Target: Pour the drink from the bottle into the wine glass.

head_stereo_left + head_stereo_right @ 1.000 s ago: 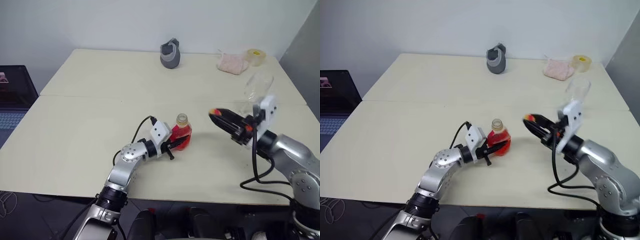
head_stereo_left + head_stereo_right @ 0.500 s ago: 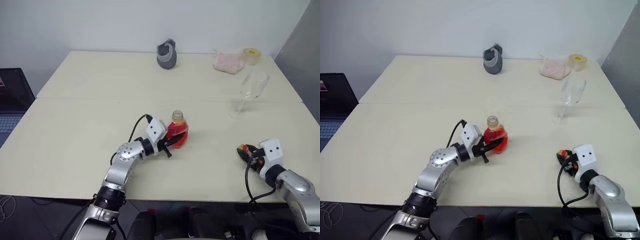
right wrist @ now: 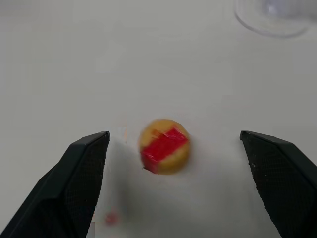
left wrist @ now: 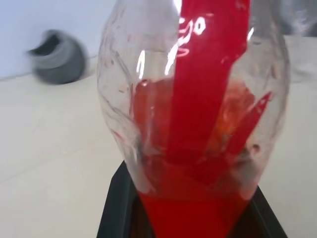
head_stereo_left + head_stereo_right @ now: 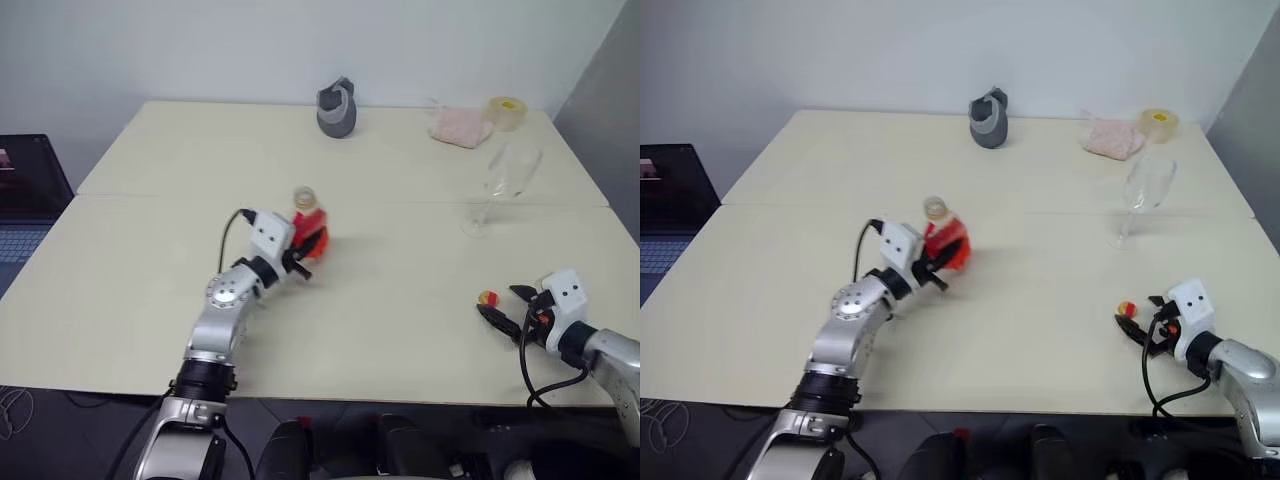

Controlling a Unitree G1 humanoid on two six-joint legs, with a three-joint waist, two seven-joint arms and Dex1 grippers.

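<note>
Since a second ago: bottle (image 5: 309, 226) lifted uncapped, clamped in left gripper (image 5: 296, 262), well left of wine glass (image 5: 503, 180) for pouring; right gripper (image 5: 509, 308) wide, cap (image 5: 488, 298) dropped near glass.

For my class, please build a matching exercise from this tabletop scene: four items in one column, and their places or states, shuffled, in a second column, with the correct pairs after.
Column A
1. bottle
2. cap
3. wine glass
4. grey holder

Column B
a. stands empty towards the table's right edge
b. lies on the table between the open fingers of the right hand
c. sits near the table's far edge, towards the middle
d. gripped in the shut left hand, uncapped, red drink inside

Pairs: 1-d, 2-b, 3-a, 4-c
</note>
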